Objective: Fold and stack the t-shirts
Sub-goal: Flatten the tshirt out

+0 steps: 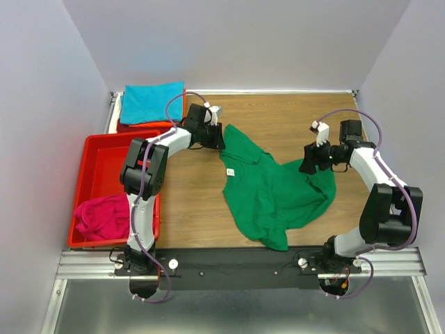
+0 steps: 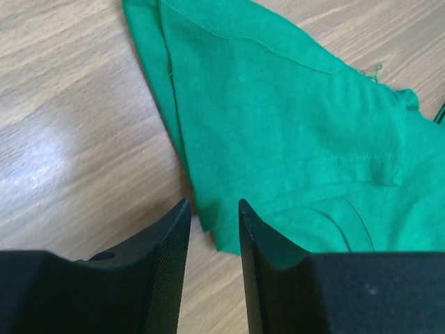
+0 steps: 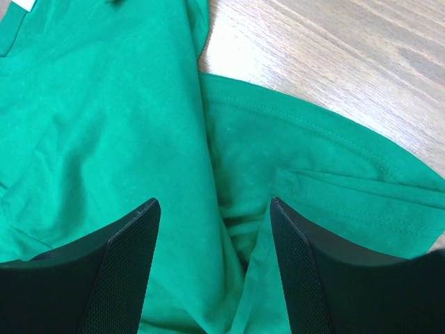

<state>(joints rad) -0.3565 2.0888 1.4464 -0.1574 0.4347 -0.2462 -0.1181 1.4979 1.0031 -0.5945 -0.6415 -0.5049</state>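
Green shirt crumpled at centre, between grippers. Left gripper jaws narrowly parted at far-left edge. Right gripper jaws spread wide over right fold. Edges to be pinched fully before shirt is pulled flat.

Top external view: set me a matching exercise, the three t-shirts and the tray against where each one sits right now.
Things:
1 green t-shirt
2 teal t-shirt
3 magenta t-shirt
4 red tray

Places:
A along the left edge of the table
B crumpled in the tray's near end
C spread loose mid-table
D folded flat at the far left corner

Pairs: 1-C, 2-D, 3-B, 4-A.
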